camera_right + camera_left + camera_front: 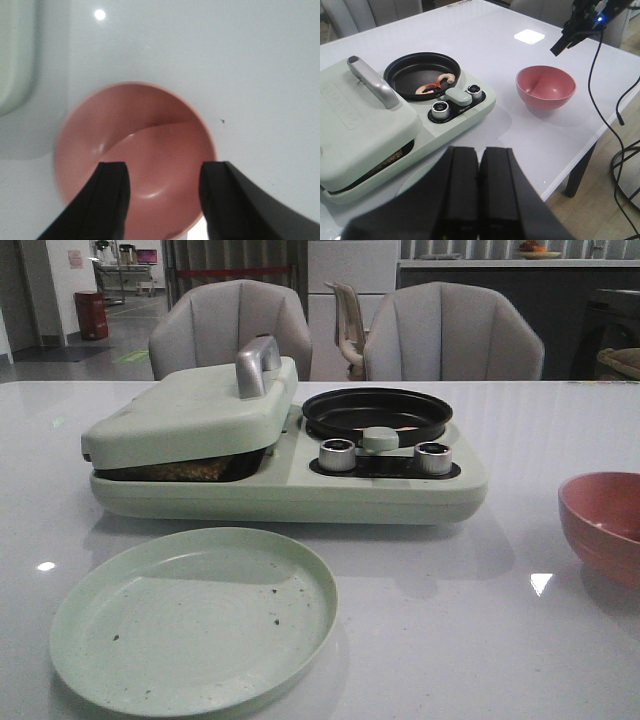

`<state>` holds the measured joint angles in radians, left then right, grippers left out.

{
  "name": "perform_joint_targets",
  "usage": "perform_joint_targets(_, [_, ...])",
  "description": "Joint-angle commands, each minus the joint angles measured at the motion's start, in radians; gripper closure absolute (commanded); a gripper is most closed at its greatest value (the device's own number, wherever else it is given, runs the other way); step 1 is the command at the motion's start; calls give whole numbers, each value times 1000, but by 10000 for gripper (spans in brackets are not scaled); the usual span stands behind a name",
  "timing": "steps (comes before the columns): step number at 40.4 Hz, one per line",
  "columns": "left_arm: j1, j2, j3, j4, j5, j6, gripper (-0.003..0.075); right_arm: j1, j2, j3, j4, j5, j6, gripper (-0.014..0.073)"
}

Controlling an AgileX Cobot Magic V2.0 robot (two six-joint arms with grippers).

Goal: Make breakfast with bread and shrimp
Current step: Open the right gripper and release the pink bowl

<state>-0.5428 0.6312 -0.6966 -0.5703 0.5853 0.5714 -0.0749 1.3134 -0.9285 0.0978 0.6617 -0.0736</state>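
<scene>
Glossy table (520, 640), matt plastic plate (190, 625).

left tool (479, 200): black blocky fingers | right tool (162, 200): black fingers, dangling black cables

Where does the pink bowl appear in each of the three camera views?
Front view: pink bowl at the right edge, partly cut off.
Left wrist view: right of centre, beyond the pale green cooker, empty.
Right wrist view: fills the lower middle, under the open right gripper.
Shared landmark: the cooker, a corner in the right wrist view.
</scene>
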Motion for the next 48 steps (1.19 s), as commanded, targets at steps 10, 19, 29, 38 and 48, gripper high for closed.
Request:
perform_joint_targets(10, [-6, -2, -30, -26, -70, 0, 619, 158, -368, 67, -57, 109, -12, 151])
perform_joint_targets(19, [-6, -2, -30, -26, -70, 0, 619, 158, -553, 200, -57, 142, -12, 151])
perform_joint_targets(29, [-6, -2, -30, -26, -70, 0, 619, 158, -652, 258, -57, 139, -12, 151])
perform_joint_targets(38, [-6, -2, -30, -26, -70, 0, 619, 158, -653, 258, -49, 128, -12, 151])
perform_joint_targets(48, [-6, -2, -30, -26, -75, 0, 619, 158, -653, 258, -46, 124, -12, 302])
